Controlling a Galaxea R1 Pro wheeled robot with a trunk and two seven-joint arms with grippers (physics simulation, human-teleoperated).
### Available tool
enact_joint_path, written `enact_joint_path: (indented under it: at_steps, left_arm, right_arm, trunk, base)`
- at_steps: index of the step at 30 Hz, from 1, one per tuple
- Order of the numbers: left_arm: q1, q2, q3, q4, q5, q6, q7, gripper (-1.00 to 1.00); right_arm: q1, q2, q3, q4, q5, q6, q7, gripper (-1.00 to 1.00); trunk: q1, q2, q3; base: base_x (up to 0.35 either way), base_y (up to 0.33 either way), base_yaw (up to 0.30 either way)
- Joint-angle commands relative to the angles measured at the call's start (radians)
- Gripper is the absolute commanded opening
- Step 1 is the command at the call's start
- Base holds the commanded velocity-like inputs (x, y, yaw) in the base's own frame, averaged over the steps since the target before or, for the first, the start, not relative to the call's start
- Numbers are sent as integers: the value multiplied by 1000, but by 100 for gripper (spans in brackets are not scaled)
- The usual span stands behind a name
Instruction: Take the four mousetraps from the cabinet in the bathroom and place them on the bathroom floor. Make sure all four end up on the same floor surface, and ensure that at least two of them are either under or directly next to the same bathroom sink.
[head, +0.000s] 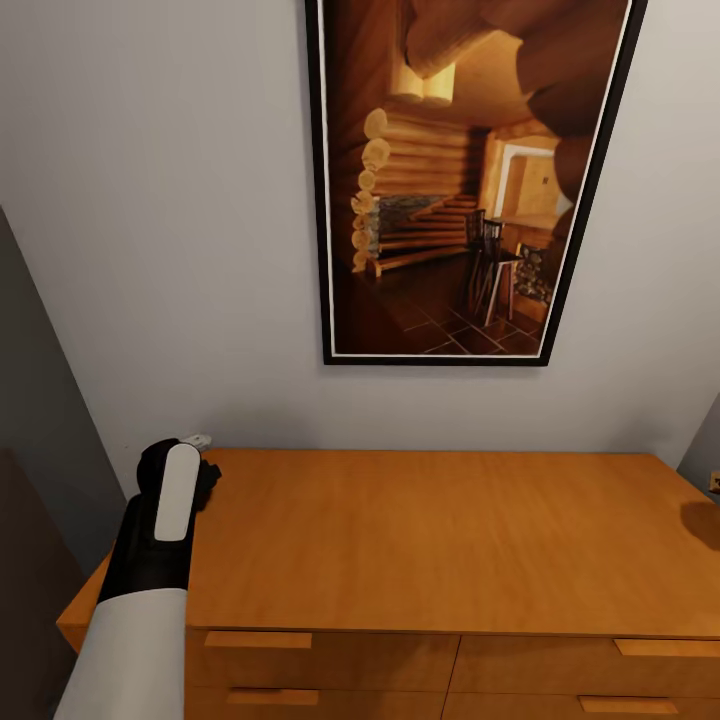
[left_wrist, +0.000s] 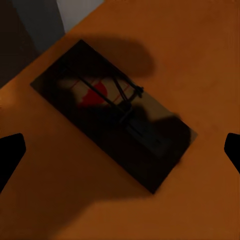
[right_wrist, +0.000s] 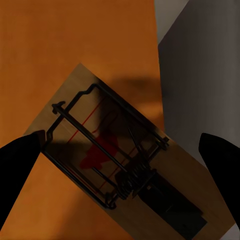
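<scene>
**Both grippers open over mousetraps on the cabinet top**

Head view: cabinet (head: 420, 540) fills the lower half of the frame, orange-brown flat top, drawer fronts with flat pulls along the bottom edge. Grey wall behind it, framed picture (head: 470, 180) of a log-cabin interior in the upper middle. Left arm (head: 150, 600) comes up from the lower left; its black wrist sits over the cabinet's back left corner, gripper itself hidden behind the wrist here. A small pale thing pokes out just past the wrist, too small to tell. Dark shadow at the right edge of the cabinet top.

Left wrist view: left gripper (left_wrist: 120, 150) is spread wide, black fingertips (left_wrist: 10, 152) at the two side edges of the frame, not touching anything. First mousetrap (left_wrist: 112, 115) lies flat on the cabinet top between them, angled diagonally, heavily shadowed, red spot and wire spring visible. Near the cabinet's corner.

Right wrist view: right gripper (right_wrist: 120, 155) also spread wide, fingertips (right_wrist: 20, 160) at both sides. Second mousetrap (right_wrist: 125, 160) lies flat, diagonal, right at the cabinet's edge, grey wall beside it. Whether the fingertips touch the board, cannot tell.
</scene>
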Motion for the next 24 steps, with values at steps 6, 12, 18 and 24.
enact_joint_path:
  at_steps: [6, 12, 18, 24]
  left_arm:
    - [-1, 2, 1, -1, 11, 3, 10, 100]
    - [-1, 2, 1, -1, 11, 3, 10, 100]
    - [-1, 3, 1, 0, 11, 3, 11, 100]
    - [-3, 3, 1, 5, 11, 2, 13, 100]
  right_arm:
    - [-2, -1, 3, -1, 9, 2, 10, -100]
    - [-2, -1, 3, -1, 8, 2, 10, -100]
    - [-2, -1, 2, -1, 7, 2, 10, -100]
    - [-2, -2, 2, -1, 6, 3, 10, -100]
  trunk:
    - [0, -1, -1]
    - [0, -1, -1]
    - [0, -1, -1]
    - [0, -1, -1]
  base:
    - [0, 0, 0]
    - [0, 0, 0]
    - [0, 0, 0]
    - [0, 0, 0]
